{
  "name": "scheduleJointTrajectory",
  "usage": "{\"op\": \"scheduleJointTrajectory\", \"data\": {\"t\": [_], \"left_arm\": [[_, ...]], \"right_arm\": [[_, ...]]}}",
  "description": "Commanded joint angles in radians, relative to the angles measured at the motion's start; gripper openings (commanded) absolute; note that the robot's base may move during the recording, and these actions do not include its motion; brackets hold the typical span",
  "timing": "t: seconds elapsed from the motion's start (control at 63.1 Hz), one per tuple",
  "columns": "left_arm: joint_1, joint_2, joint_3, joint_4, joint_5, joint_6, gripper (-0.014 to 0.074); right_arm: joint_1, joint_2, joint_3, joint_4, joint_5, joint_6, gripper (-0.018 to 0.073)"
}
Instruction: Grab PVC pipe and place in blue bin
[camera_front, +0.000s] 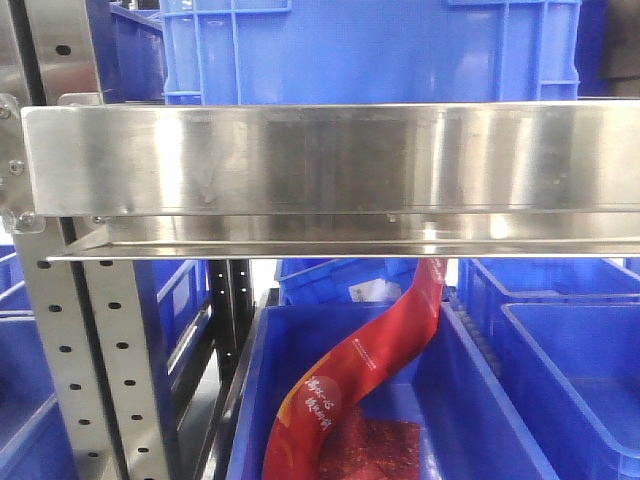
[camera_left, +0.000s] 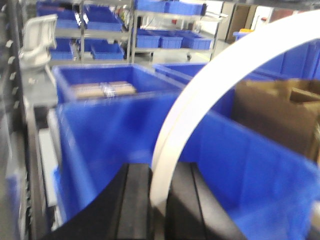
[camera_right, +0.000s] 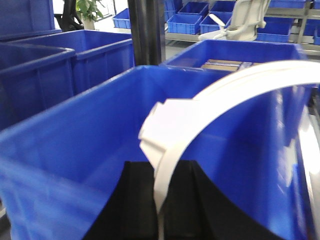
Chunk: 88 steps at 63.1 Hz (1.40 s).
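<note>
Fingers (camera_left: 157, 210) of the left arm and fingers (camera_right: 159, 210) of the right arm each pinch an end of the PVC pipe (camera_left: 200, 95), which arches above the blue bin (camera_right: 75, 135). We judge grasping done; release into that bin remains.

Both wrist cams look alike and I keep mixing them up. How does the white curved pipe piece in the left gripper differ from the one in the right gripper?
The PVC pipe in the left gripper shows a smooth arc rising up and right, nothing attached. The PVC pipe in the right gripper carries a blocky squared part low on its arc. Both are white, pinched between black fingers, with blue bins behind.
</note>
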Motion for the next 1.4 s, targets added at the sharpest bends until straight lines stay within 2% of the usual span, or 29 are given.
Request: {"op": "scheduleJointTrajectory", "data": {"t": [0.0,0.159,0.27,0.507,0.618,0.666,0.729,0.872,0.952,1.047,1.285,1.348,1.38], "left_arm": [[-0.008,0.120,-0.133,0.008,-0.032,0.000,-0.0111],[-0.008,0.301,-0.348,0.008,-0.028,0.000,-0.0111],[-0.008,0.397,-0.426,0.008,-0.028,0.000,-0.0111],[-0.008,0.465,-0.435,0.008,0.014,0.000,-0.0111],[-0.008,0.468,-0.435,0.047,0.051,0.000,-0.0111],[-0.006,0.468,-0.435,0.055,0.064,0.000,-0.0102],[-0.006,0.468,-0.435,0.055,0.079,0.000,-0.0042],[-0.008,0.468,-0.435,0.055,0.113,0.000,0.0202],[-0.008,0.468,-0.435,0.055,0.139,0.000,0.0340],[-0.008,0.468,-0.435,0.055,0.147,0.000,0.0404],[-0.008,0.457,-0.442,0.055,0.147,0.000,0.0400],[-0.008,0.443,-0.442,0.055,0.152,0.000,0.0360],[-0.008,0.436,-0.442,0.055,0.161,0.000,0.0308]], "right_arm": [[0.004,0.084,-0.097,0.026,-0.030,-0.009,-0.0168],[0.004,0.222,-0.252,0.030,-0.030,-0.009,-0.0168],[0.004,0.285,-0.311,0.030,-0.039,-0.009,-0.0168],[0.004,0.351,-0.317,0.030,-0.063,-0.009,-0.0168],[0.004,0.366,-0.317,0.030,-0.063,-0.009,-0.0151],[0.004,0.373,-0.317,0.032,-0.063,-0.009,-0.0104],[0.004,0.377,-0.317,0.038,-0.062,-0.009,0.0001],[0.004,0.379,-0.317,0.041,-0.055,-0.009,0.0287],[0.004,0.379,-0.317,0.041,-0.038,-0.009,0.0356],[0.004,0.379,-0.317,0.041,-0.011,-0.009,0.0344],[0.004,0.361,-0.317,0.041,0.027,-0.009,0.0237],[0.004,0.343,-0.317,0.041,0.031,-0.009,0.0173],[0.004,0.339,-0.317,0.041,0.031,-0.009,0.0143]]}}
